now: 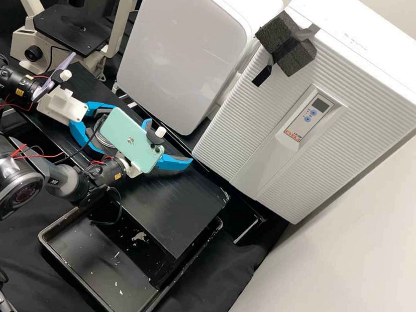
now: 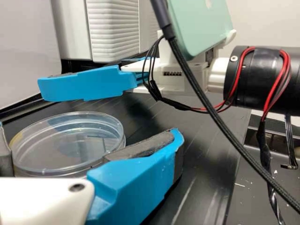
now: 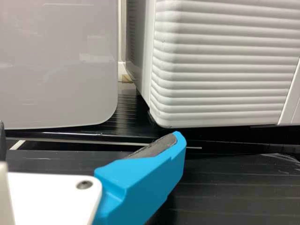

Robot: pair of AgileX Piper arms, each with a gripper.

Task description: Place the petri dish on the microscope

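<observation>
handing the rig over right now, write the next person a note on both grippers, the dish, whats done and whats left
Left gripper: open around the dish; can't tell if the pads touch it.
Right gripper: open, nothing in it.
Dish: low at the black board.
Done: left gripper at the dish.
Left: grip it, lift it, set it on the microscope.

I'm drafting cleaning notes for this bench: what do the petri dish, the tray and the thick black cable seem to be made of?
Petri dish: clear, glossy plastic or possibly glass; it is see-through, with glints along its rim. Tray: probably moulded black plastic, smooth with a slight sheen and rounded corners. Cable: seemingly sleeved in matt woven fabric, given its fine braided texture.
</observation>
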